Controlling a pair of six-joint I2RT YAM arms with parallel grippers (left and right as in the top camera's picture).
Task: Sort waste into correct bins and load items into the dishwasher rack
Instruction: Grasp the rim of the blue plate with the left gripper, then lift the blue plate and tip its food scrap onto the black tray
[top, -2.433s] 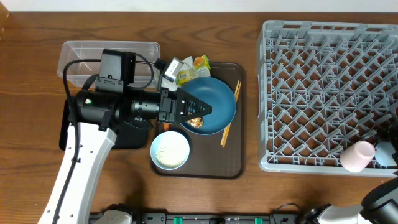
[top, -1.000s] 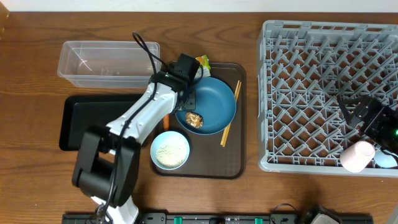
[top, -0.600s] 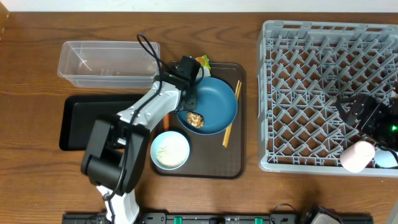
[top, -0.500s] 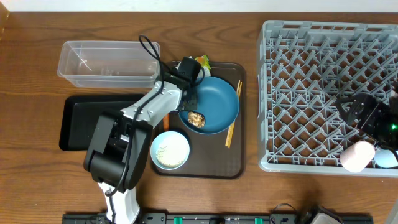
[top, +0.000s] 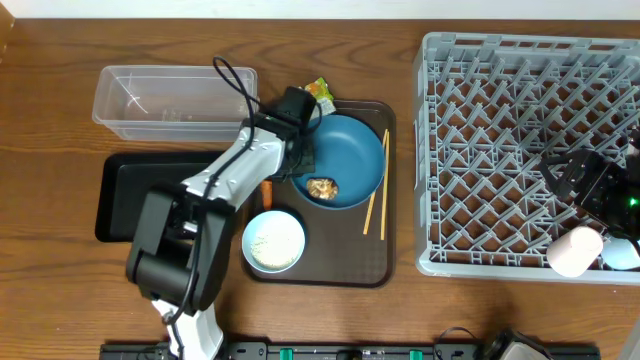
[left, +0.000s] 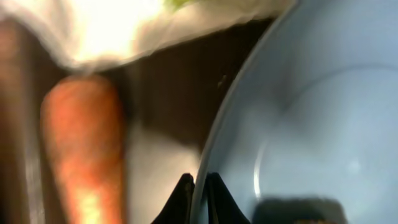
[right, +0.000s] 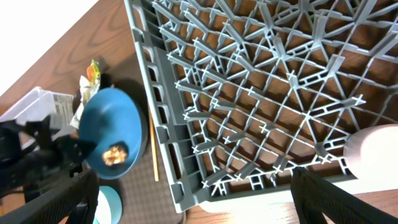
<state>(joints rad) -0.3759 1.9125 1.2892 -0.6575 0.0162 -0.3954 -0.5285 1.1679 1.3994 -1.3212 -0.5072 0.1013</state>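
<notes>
Left wrist: left fingers (left: 184, 194) narrow, pinched on left rim of dark blue bowl (left: 311, 93).
Carrot (left: 81, 143): just left of fingers, long axis alongside rim.
Bowl site: tabletop centre, scraps (top: 323, 187) inside.
Right fingers (right: 339, 202): wide, empty, above rack (right: 249, 93), right edge.

Blue bowl (top: 356, 150), grey lattice rack (top: 500, 120), prob orange carrot (left: 81, 143)

Clear tub (top: 175, 100): open from above.
Black tray (top: 120, 200): right part under left arm (top: 225, 180).
Dark blue bowl (top: 350, 160): left gripper (top: 301, 163) clamps left rim.
Rack (top: 500, 120): pink cup (top: 573, 252) fills near-right corner.
</notes>
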